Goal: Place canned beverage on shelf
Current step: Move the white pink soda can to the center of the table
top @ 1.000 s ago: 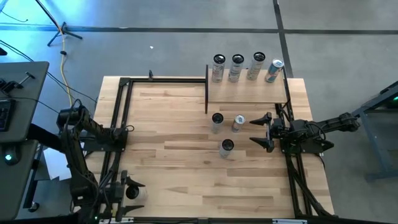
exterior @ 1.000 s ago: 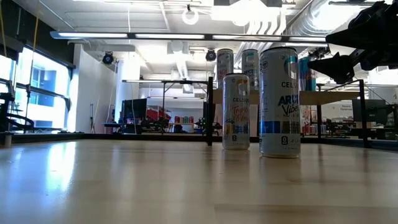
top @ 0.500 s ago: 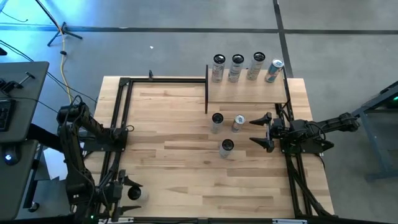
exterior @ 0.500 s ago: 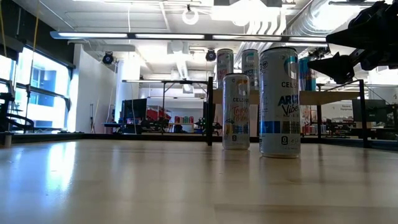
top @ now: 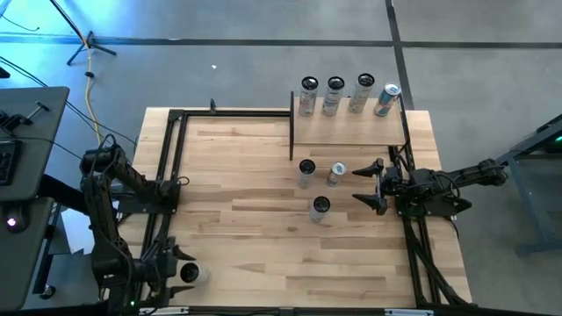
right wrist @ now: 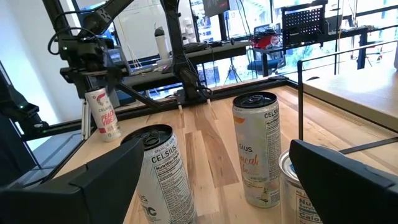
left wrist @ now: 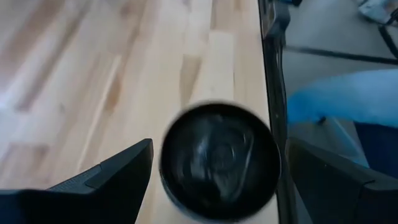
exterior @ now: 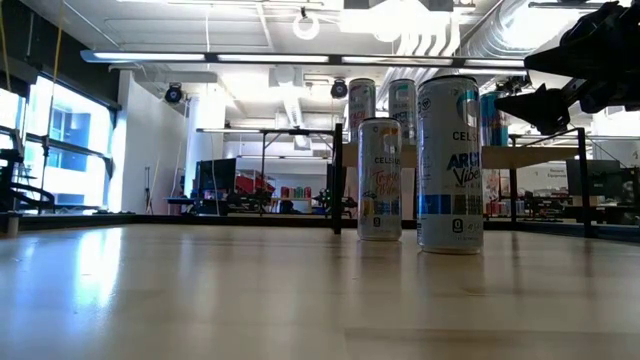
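Your left end effector sits low in the lower left of the high view, at the worktop's near left corner, and its fingers stand either side of a can — the left wrist view looks straight down on that dark lid. Whether the pads are pressing it yet I can't tell; small gaps show on both sides. From the right wrist view that same can is the peach-labelled Celsius standing upright under the far arm. My read is you're at the pickup, well away from the goal.

The shelf sits at the upper right of the high view, raised on black posts, and four cans already line its back edge. That leaves the front strip of the plank free, which looks like the landing spot.

Your right end effector waits at the right edge, fingers spread wide and holding nothing, pointed at three loose cans standing upright in the middle right of the frame, just in front of the shelf. In the low view the nearest, an Arctic Vibe can, stands tall at centre right.

Watch those three: a carry from the left corner crosses right past them.
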Controlling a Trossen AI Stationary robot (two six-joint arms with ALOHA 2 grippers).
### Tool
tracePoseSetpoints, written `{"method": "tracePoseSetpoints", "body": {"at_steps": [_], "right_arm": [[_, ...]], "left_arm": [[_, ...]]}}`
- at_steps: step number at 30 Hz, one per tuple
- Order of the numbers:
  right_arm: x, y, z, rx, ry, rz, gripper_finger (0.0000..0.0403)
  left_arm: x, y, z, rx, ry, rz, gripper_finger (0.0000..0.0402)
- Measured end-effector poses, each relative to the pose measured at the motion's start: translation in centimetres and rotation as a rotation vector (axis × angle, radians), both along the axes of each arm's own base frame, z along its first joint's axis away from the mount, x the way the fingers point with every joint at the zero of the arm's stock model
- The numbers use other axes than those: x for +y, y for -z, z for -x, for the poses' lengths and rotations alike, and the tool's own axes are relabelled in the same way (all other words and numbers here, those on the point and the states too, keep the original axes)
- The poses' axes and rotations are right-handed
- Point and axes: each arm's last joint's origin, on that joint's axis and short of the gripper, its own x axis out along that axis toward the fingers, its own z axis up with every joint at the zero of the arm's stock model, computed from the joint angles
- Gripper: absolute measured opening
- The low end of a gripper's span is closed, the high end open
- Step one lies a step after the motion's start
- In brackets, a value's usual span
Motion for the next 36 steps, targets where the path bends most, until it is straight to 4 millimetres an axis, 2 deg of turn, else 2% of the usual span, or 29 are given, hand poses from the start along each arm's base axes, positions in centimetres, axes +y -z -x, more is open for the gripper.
{"method": "tracePoseSetpoints", "body": {"at_steps": [5, 13, 19, 24, 36], "right_arm": [[0.0, 0.0, 0.0, 0.000, 0.000, 0.000, 0.0389], [0.0, 0.0, 0.0, 0.000, 0.005, 0.000, 0.0389], [0.0, 0.0, 0.0, 0.000, 0.004, 0.000, 0.0389], [0.0, 0.0, 0.0, 0.000, 0.003, 0.000, 0.0389], [0.0, 0.0, 0.0, 0.000, 0.002, 0.000, 0.0389]], "left_arm": [[-0.2, 0.1, 0.0, 0.058, -0.026, 0.071, 0.0337], [-0.4, 0.1, -0.8, 0.013, -0.062, 0.107, 0.0337], [-0.6, 1.2, -1.9, 0.069, -0.124, 0.119, 0.0337], [-0.3, 1.6, -2.7, 0.204, -0.185, 0.178, 0.0337], [0.0, 1.6, -3.7, 0.197, -0.314, 0.282, 0.0333]]}}
